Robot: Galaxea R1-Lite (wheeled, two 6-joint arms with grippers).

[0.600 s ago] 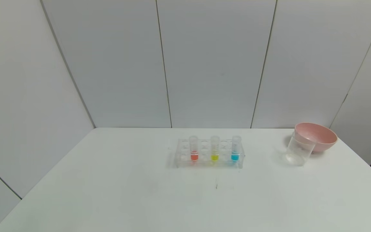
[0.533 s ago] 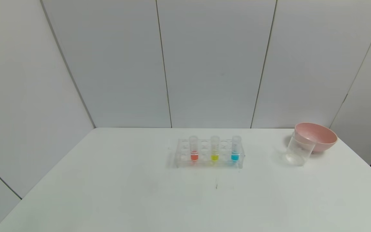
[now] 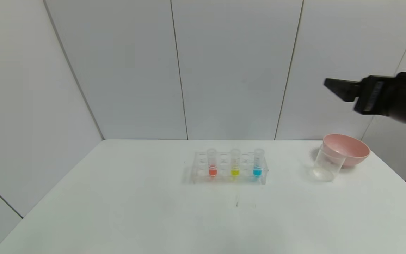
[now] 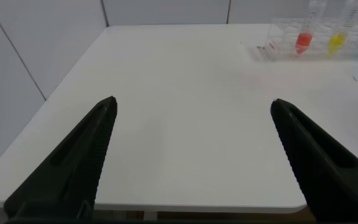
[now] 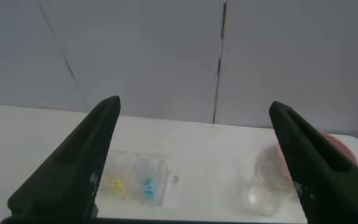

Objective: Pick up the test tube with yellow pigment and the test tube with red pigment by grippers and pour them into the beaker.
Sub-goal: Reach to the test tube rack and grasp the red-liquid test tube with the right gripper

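Head view: the right gripper (image 3: 330,86) has just swung in high above the beaker (image 3: 326,165) and pink bowl (image 3: 347,150); the reach has begun. The red tube (image 3: 212,163) and yellow tube (image 3: 235,163) stand racked mid-worktop (image 3: 118,197).

Left wrist view: left gripper (image 4: 191,124), jaws spread, off the worktop's near-left corner.

Right wrist view: jaws spread, nothing held.

right gripper (image 3: 331,86) high, fingers spread, open air beneath | below: pink bowl (image 3: 347,150) touching beaker (image 3: 326,165) | down-left: tube rack (image 3: 229,171), bare table (image 3: 136,204) around | left gripper (image 4: 191,124) spread off bare tabletop's near edge
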